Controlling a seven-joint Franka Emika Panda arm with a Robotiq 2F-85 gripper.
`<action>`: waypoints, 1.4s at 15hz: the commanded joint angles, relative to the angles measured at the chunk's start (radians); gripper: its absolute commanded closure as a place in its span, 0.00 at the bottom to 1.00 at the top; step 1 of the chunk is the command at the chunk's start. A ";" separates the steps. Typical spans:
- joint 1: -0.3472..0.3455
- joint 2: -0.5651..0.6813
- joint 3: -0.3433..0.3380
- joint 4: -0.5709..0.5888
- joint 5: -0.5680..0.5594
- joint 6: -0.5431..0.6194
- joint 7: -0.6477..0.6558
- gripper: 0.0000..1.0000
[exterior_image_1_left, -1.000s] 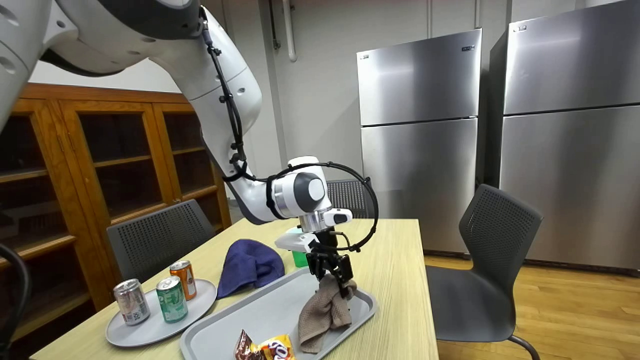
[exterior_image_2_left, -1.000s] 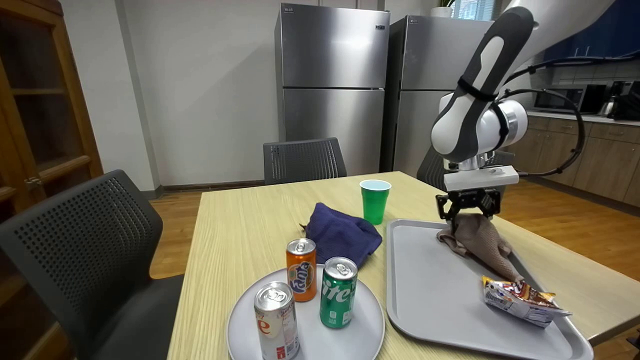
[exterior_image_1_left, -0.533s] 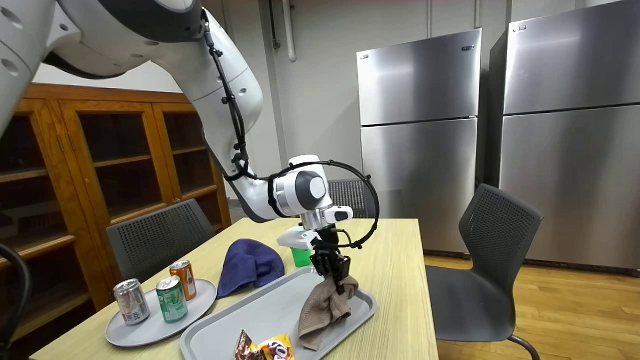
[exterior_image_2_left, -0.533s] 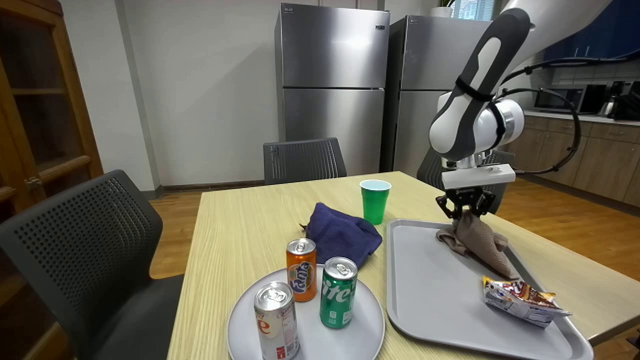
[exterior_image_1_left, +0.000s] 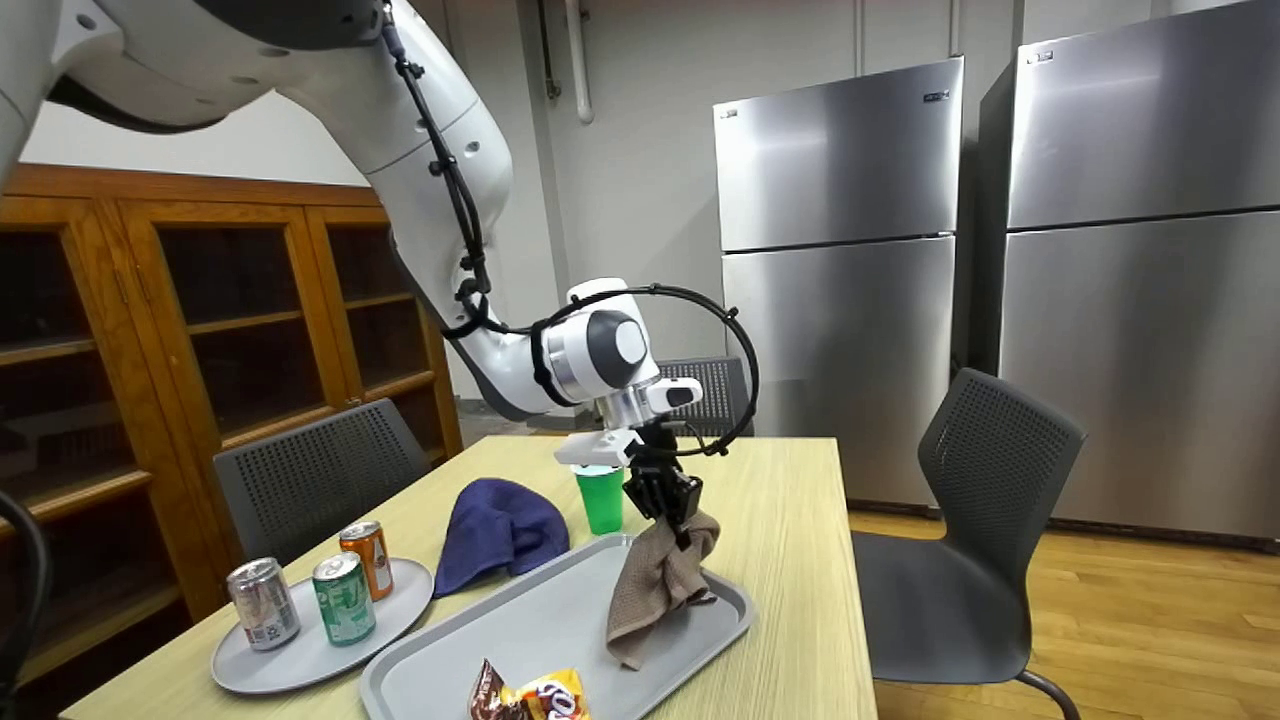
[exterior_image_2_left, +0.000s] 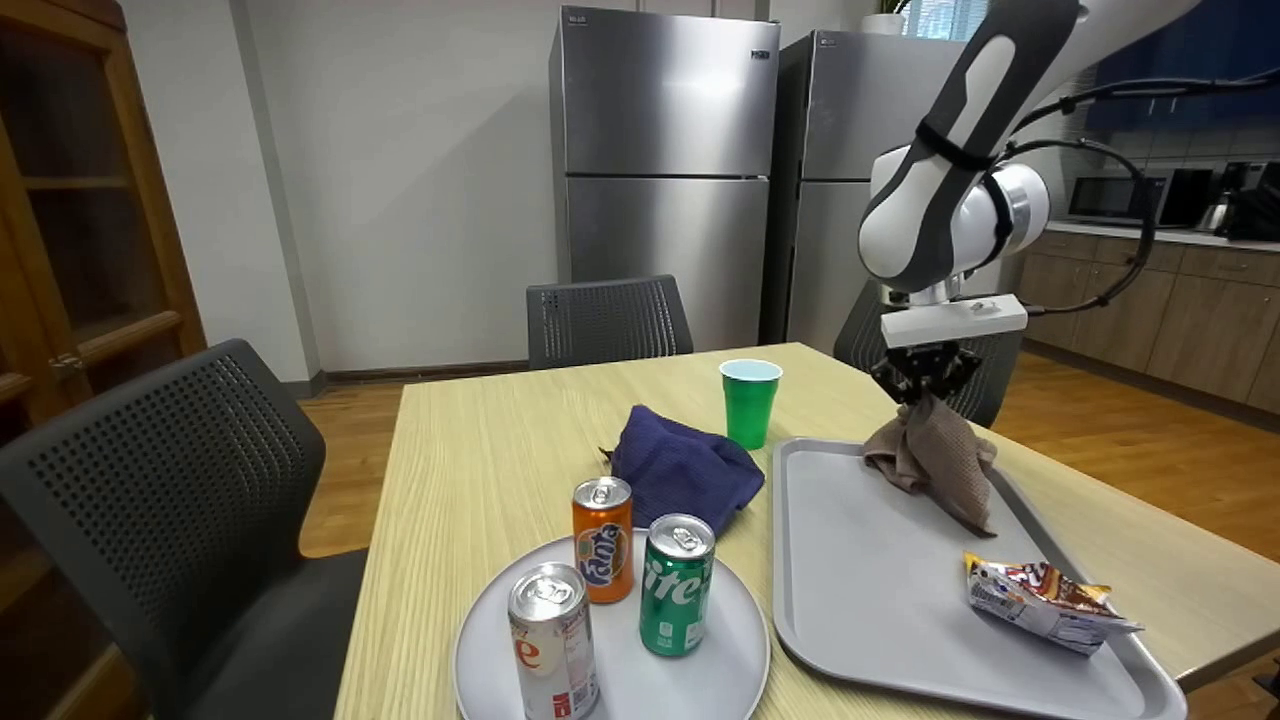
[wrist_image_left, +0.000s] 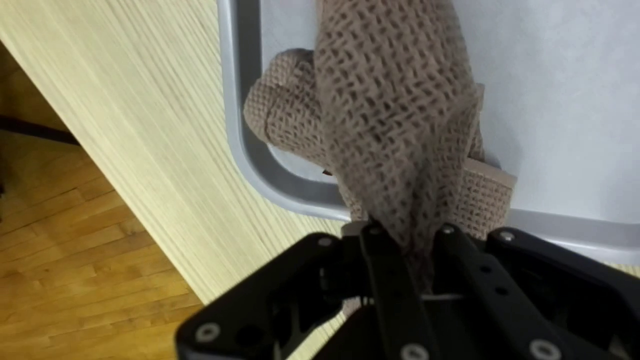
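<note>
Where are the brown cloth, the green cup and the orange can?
Brown cloth (wrist_image_left: 392, 100), in the wrist view: woven middle.
Green cup (exterior_image_2_left: 750, 412), in an exterior view: side wall.
Orange can (exterior_image_2_left: 603, 548), in an exterior view: printed side.

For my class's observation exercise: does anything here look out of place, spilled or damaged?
No spill or clear damage shows. Only the blue cloth looks odd, heaped in a crumpled peak on the table, not flat; whether anything lies under it is hidden. The brown towel is bunched where the claw grips it.
</note>
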 joint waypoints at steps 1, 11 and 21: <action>0.022 -0.062 -0.011 -0.014 -0.039 -0.003 0.005 0.97; 0.007 -0.023 -0.004 0.143 -0.028 -0.025 0.022 0.97; -0.010 0.100 -0.017 0.349 0.002 -0.055 0.040 0.97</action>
